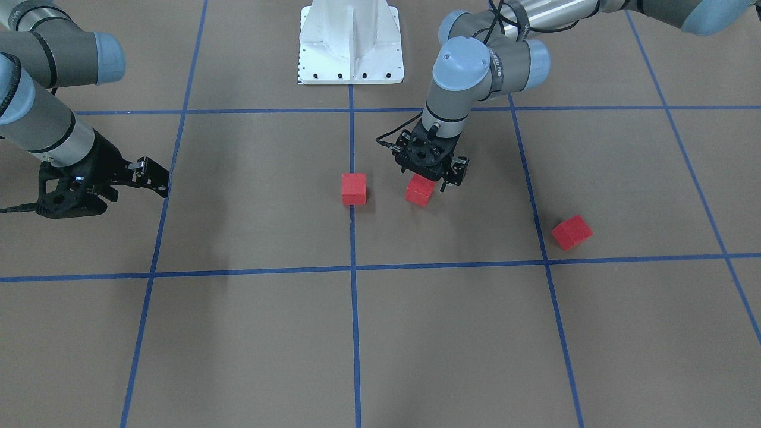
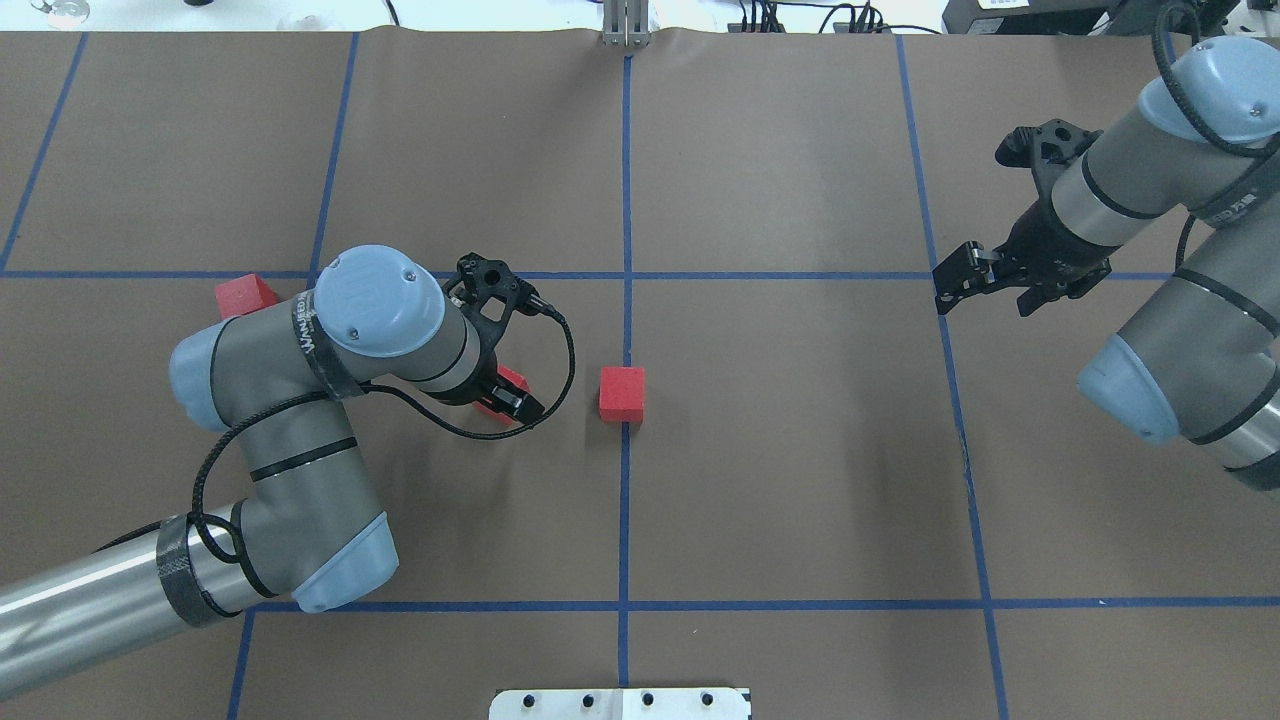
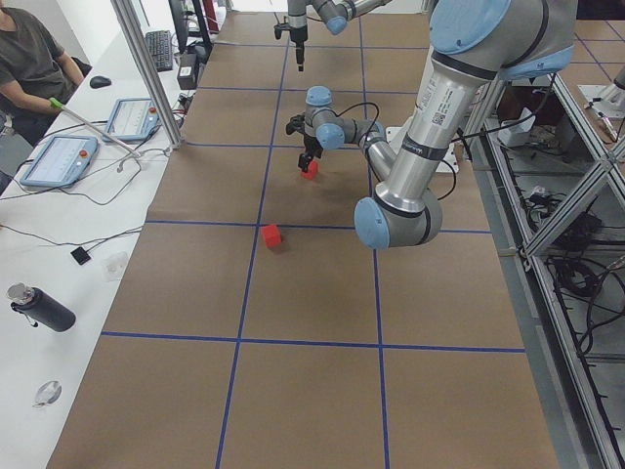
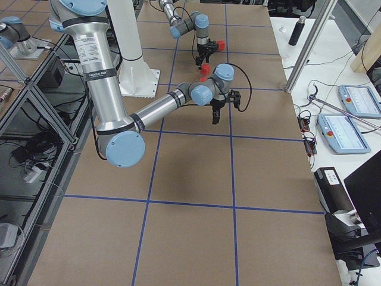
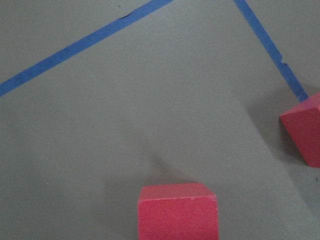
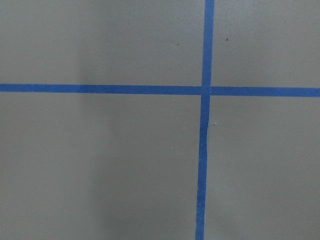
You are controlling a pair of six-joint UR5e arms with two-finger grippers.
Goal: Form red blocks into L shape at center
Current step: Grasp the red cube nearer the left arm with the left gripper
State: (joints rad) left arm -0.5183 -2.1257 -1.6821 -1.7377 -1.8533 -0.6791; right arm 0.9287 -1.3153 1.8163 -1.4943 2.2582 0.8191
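Three red blocks show. One block (image 1: 354, 188) sits on the central blue tape line (image 1: 352, 238); it also shows in the overhead view (image 2: 622, 393). My left gripper (image 1: 434, 181) points down and is open above a second block (image 1: 420, 191), just to the left arm's side of the first and apart from it. In the left wrist view the second block (image 5: 177, 212) is at the bottom and the centre block (image 5: 305, 130) at the right edge. The third block (image 1: 572, 232) lies further out on my left side (image 2: 245, 295). My right gripper (image 1: 153, 177) hangs open and empty over a tape crossing (image 6: 205, 91).
The white robot base plate (image 1: 351, 65) stands at the table's robot side. The left arm's elbow (image 2: 370, 310) hangs over the table next to the third block. Tablets and a bottle (image 3: 39, 308) lie on a side table beyond the brown surface.
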